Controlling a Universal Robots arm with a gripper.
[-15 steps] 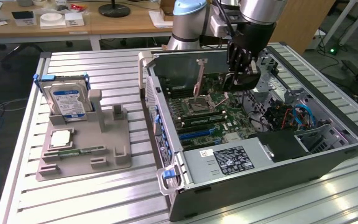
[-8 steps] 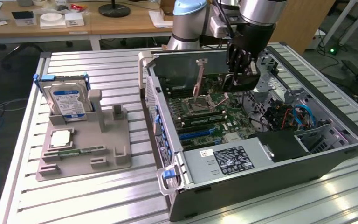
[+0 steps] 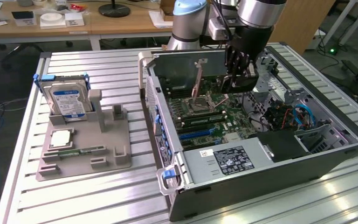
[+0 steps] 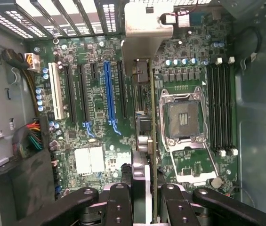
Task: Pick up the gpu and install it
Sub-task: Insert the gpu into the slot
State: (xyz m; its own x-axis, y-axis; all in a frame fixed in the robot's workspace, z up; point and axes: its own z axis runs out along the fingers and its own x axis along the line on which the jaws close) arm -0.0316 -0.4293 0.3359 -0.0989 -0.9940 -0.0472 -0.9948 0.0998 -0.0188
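On the slatted metal table [image 3: 92, 196], inside the open PC case [image 3: 260, 186], the claw [image 4: 144, 190] is clamped on the gpu [image 4: 143, 99] by its edge, and the card's probably light, stiff but fragile, so edges beat chips.

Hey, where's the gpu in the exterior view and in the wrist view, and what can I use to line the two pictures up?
Exterior view: the gpu hangs from the gripper over the motherboard in the open computer case.
Wrist view: the gpu is seen edge-on, clamped in the gripper, between the blue slot and the CPU socket.
Shared landmark: the CPU socket, beside the card in both views.
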